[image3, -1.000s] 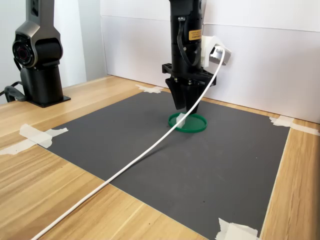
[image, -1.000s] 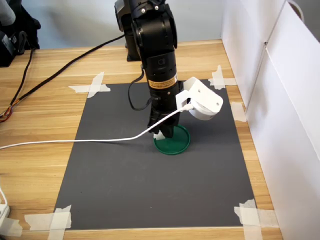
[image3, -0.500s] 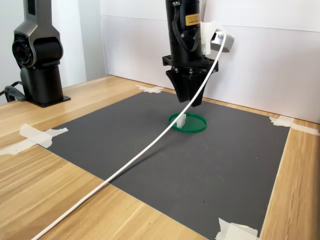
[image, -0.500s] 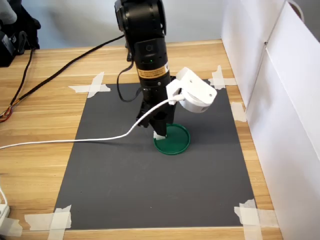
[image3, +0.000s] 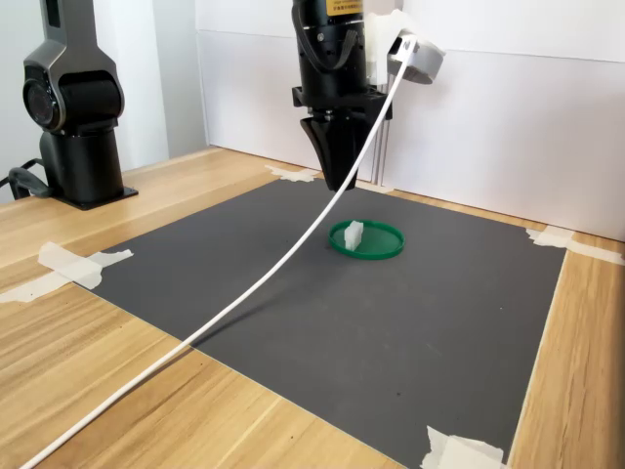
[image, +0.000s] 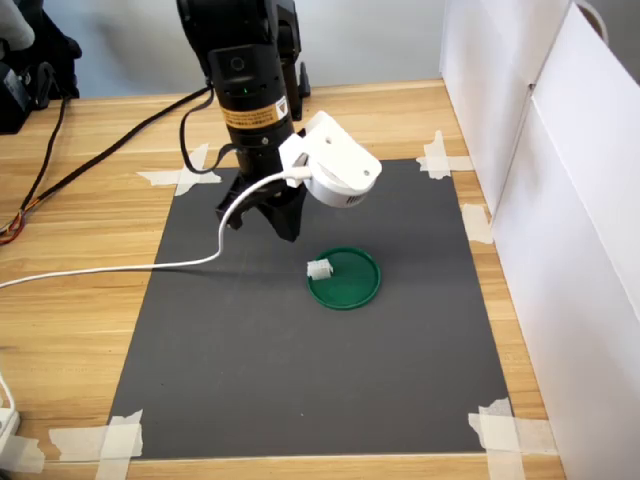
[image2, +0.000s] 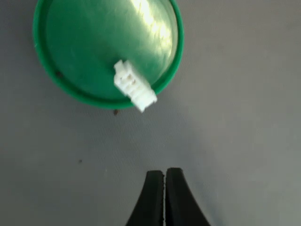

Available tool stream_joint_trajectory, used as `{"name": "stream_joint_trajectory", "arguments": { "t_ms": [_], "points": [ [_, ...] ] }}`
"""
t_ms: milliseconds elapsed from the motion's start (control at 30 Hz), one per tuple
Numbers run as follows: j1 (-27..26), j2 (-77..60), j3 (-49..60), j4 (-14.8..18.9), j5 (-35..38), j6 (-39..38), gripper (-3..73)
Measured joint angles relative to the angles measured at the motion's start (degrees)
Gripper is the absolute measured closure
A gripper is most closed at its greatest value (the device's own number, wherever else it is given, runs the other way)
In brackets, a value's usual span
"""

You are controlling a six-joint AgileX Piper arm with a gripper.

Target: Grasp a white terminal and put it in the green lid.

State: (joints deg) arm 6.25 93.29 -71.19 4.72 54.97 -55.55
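On the dark grey mat [image: 300, 370] taped to the wooden surface [image: 80, 330], the green lid [image: 352, 285] now carries the white terminal [image: 319, 268]. A second ago the claw [image: 285, 230] stood right down over the lid with the little block at its tips; half a second ago it had begun to rise and the block was already sitting free. Now the arm has pulled up and off toward the first exterior view's left, well apart from the lid, and the terminal has stayed where it was set.

From the wrist view the claw [image2: 164, 181] is closed, its two black tips pressed together with only a hairline between them and nothing held. The second exterior view agrees: the claw [image3: 339, 179] hangs in the air above the mat, behind the green lid [image3: 376, 246], holding nothing.

Worth a closer look is how the terminal lies. In the wrist view the white terminal [image2: 134, 85] sits at the very edge of the green lid [image2: 84, 42], most of it over the green floor but one end riding up on the low rim and poking out past it. In the second exterior view the white terminal [image3: 354, 234] stands at the lid's left side.

I would judge the placing done, if a little untidy: the block is in the lid but perched, and a nudge could tip it out onto the mat.
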Motion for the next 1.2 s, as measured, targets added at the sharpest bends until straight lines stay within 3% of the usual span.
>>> {"name": "stream_joint_trajectory", "arguments": {
  "t_ms": [167,333,500,667,800,1033,1200],
  "points": [
    [-4.47,-6.53,4.38,5.60,-2.88,0.00,71.3],
    [-10.95,-15.89,12.89,13.78,-10.50,-1.08,71.5],
    [-14.39,-26.03,22.51,22.96,-23.32,-0.60,71.5],
    [-14.81,-36.96,32.96,29.89,-38.76,0.46,71.5],
    [-14.98,-44.56,41.11,35.85,-47.04,0.52,71.5],
    [-15.02,-57.40,51.06,43.61,-48.96,0.64,71.5],
    [-15.02,-65.92,56.19,45.60,-47.62,0.68,71.5]
  ]
}}
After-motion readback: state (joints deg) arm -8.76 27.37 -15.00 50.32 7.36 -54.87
